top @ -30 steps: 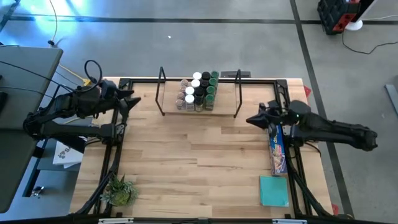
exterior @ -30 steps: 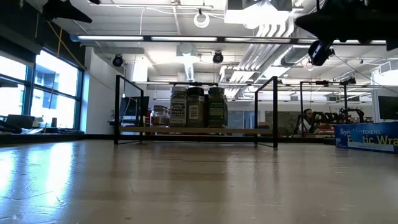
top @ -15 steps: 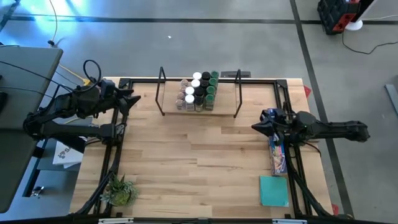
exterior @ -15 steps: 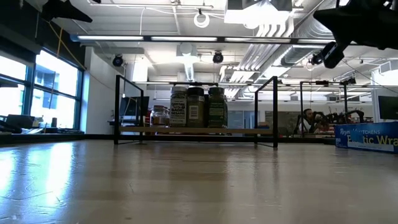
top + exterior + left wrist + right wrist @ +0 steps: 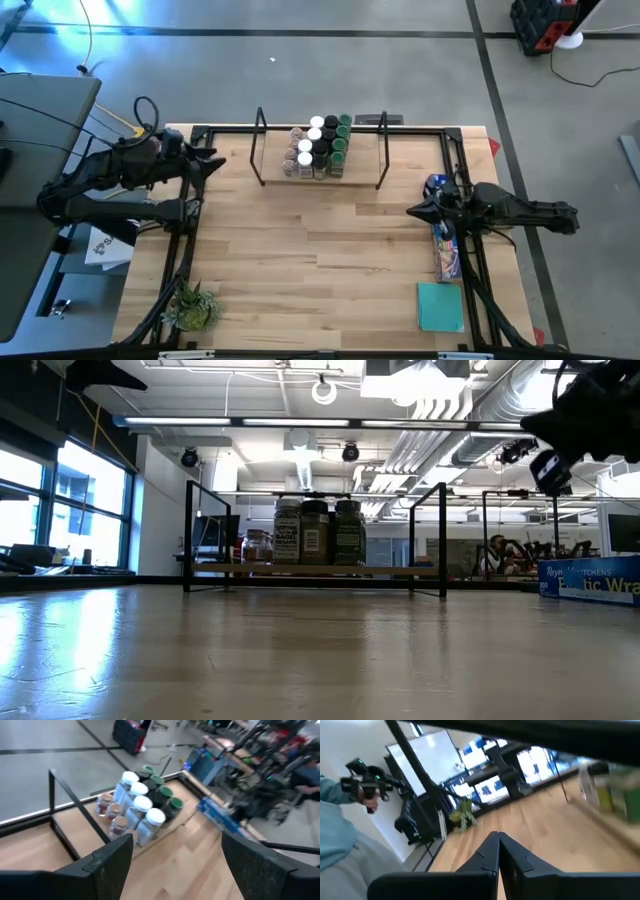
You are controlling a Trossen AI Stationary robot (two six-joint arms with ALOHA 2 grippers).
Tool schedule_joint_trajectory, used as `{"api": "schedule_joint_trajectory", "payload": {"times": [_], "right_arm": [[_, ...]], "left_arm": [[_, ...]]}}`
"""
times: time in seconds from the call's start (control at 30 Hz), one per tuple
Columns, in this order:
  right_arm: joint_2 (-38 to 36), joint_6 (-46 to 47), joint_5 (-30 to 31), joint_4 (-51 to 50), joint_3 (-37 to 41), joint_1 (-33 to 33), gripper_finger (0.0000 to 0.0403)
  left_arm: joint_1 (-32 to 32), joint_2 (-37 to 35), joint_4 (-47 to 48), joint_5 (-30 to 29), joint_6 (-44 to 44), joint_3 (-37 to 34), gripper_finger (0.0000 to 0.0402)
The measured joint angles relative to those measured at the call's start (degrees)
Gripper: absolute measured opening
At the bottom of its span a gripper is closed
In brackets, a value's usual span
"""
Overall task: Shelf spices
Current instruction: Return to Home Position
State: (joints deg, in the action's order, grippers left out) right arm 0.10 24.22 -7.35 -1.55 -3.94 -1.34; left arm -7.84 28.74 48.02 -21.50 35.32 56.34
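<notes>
Several spice jars [image 5: 318, 147] with white, green, black and clear tops stand bunched on the wooden board of the black wire shelf [image 5: 372, 172] at the table's far middle; the low view shows the jars [image 5: 318, 532] upright on that shelf [image 5: 400, 569]. In the left wrist view the jars [image 5: 140, 809] lie ahead of my left gripper [image 5: 172, 860], which is open and empty. That left gripper [image 5: 212, 162] hovers at the table's far left. At the right edge my right gripper [image 5: 412, 211] is shut and empty, its closed tips [image 5: 498, 851] pointing across the table.
A long blue box [image 5: 445, 236] lies along the right edge under my right arm, a teal square [image 5: 440, 306] nearer the front. A small green plant [image 5: 192, 305] stands at the near left corner. A person [image 5: 342, 845] is beside the table in the right wrist view.
My right gripper has drawn back toward the table's right edge and sunk lower, swinging a little toward the near side. My left arm has stayed in place. The jars have not moved.
</notes>
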Motion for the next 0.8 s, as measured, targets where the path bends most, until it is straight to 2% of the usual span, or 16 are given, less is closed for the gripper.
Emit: {"api": "schedule_joint_trajectory", "payload": {"times": [0.1, 0.23, 0.4, 0.6, 0.7, 0.8], "right_arm": [[0.08, 4.43, 1.62, -2.84, 1.09, 0.0, 0.0], [1.53, 14.24, 4.18, -3.8, 1.04, -0.01, 0.0], [2.12, 15.75, 4.02, -3.8, 1.04, 0.0, 0.0], [2.12, 14.03, 3.92, -3.82, 1.04, 0.0, 0.0], [2.14, 14.4, 3.85, -3.82, 1.02, 0.0, 0.0], [2.16, 14.35, 3.87, -3.73, 1.02, 0.0, 0.0]], "left_arm": [[0.02, -4.5, 0.22, -0.36, -0.28, -0.03, 0.0298], [0.0, -12.26, 5.25, -4.43, -1.05, 0.01, 0.0298], [0.0, -20.3, 3.86, -4.05, -6.11, -3.27, 0.0293], [0.0, -28.52, -5.88, 3.88, -14.23, -17.21, 0.0266], [0.0, -27.88, -9.39, 7.31, -18.66, -24.05, 0.025], [0.02, -27.09, -20.83, 12.55, -23.66, -31.58, 0.0239]]}}
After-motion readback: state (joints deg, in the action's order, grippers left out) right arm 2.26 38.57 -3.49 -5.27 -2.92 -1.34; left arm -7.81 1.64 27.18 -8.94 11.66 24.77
